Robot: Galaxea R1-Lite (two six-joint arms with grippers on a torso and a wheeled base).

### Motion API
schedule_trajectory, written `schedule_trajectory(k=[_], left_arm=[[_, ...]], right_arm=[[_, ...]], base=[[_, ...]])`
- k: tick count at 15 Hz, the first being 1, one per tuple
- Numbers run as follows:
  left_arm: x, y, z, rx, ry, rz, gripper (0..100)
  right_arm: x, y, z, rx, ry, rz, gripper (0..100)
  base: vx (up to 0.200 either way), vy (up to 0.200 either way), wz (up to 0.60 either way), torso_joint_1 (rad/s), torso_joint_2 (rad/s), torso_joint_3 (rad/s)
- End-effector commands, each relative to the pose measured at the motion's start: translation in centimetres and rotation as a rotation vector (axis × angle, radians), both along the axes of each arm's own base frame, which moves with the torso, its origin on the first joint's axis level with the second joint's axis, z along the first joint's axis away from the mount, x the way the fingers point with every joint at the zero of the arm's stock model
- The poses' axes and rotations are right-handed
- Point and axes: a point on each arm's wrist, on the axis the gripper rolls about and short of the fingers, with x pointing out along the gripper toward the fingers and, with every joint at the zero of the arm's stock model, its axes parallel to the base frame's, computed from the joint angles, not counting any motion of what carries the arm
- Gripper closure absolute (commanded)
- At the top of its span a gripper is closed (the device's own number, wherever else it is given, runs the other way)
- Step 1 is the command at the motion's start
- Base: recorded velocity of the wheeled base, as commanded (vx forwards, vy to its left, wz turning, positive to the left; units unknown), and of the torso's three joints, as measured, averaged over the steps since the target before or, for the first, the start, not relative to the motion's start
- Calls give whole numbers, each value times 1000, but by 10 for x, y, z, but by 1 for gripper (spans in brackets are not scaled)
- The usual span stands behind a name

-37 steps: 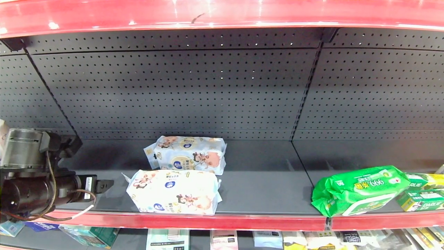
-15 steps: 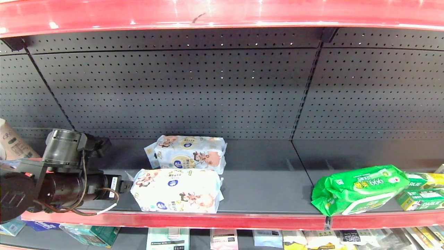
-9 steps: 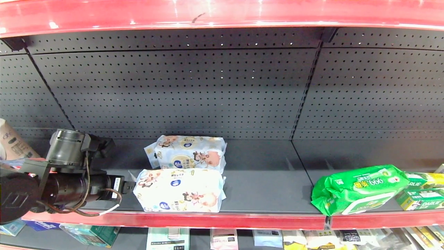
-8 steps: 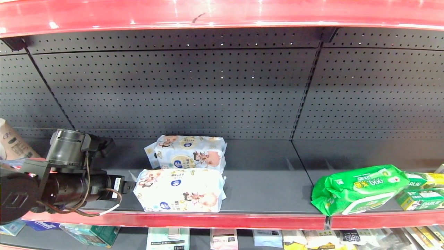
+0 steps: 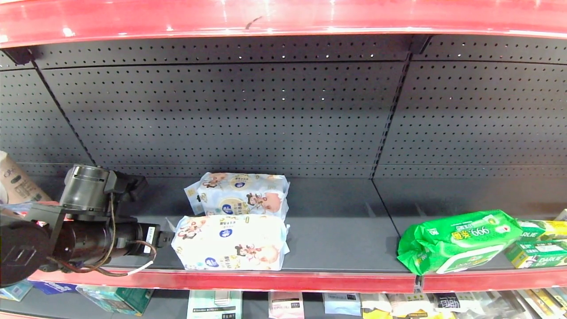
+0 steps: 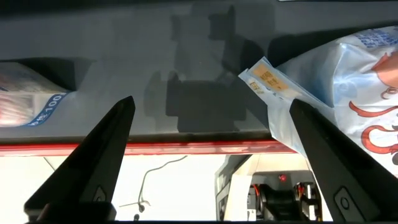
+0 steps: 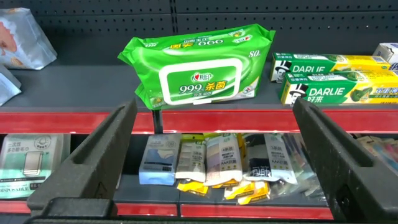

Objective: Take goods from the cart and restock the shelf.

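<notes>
Two white tissue packs with cartoon prints lie on the grey shelf [image 5: 336, 248]: a front pack [image 5: 228, 243] by the red edge and a back pack [image 5: 241, 195] behind it. My left gripper [image 5: 165, 238] sits at the front pack's left end, touching it. In the left wrist view this gripper [image 6: 211, 104] is open, with nothing between its fingers and the pack [image 6: 339, 81] beside one finger [image 6: 329, 162]. My right gripper [image 7: 216, 106] is open and holds nothing. It hangs in front of the shelf's edge, facing a green wipes pack [image 7: 199, 62] [image 5: 460, 241].
Green toothpaste boxes [image 5: 538, 248] [image 7: 329, 78] lie right of the wipes. A brown pack [image 5: 13, 181] stands at the far left. Bare shelf lies between the tissue packs and the wipes. Small goods [image 7: 205, 158] fill the lower shelf, and a red upper shelf [image 5: 283, 17] overhangs.
My left arm has moved right along the shelf's front and pushed the front tissue pack a little to the right. Over the last half second almost nothing has moved.
</notes>
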Motion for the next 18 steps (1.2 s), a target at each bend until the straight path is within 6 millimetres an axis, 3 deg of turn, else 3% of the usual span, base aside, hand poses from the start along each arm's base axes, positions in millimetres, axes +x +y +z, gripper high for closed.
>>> schedule_trajectory(k=[1, 5, 8, 9, 11, 13, 15, 16, 18], left_arm=[[0, 0, 1, 0, -4, 0, 0], [-1, 0, 2, -1, -8, 0, 0], [-14, 3, 18, -7, -74, -5, 0], [-37, 8, 34, -7, -139, -17, 0], [-73, 14, 48, -15, -234, -33, 0], [-139, 27, 64, -32, -451, -28, 0], [-182, 34, 76, -46, -570, -29, 0], [-196, 36, 78, -46, -595, -35, 0], [-239, 43, 65, -23, -648, -88, 0]], right_arm=[[0, 0, 0, 0, 1, -1, 0], [0, 0, 0, 0, 1, 1, 0], [0, 0, 0, 0, 1, 1, 0], [0, 0, 0, 0, 1, 1, 0], [0, 0, 0, 0, 1, -1, 0], [0, 0, 0, 0, 1, -1, 0], [0, 0, 0, 0, 1, 1, 0], [0, 0, 0, 0, 2, -1, 0], [0, 0, 0, 0, 1, 1, 0]], base=[[0, 0, 0, 0, 0, 0], [0, 0, 0, 0, 0, 0], [0, 0, 0, 0, 0, 0], [0, 0, 0, 0, 0, 0], [0, 0, 0, 0, 0, 0], [0, 0, 0, 0, 0, 0], [0, 0, 0, 0, 0, 0], [0, 0, 0, 0, 0, 0], [0, 0, 0, 0, 0, 0]])
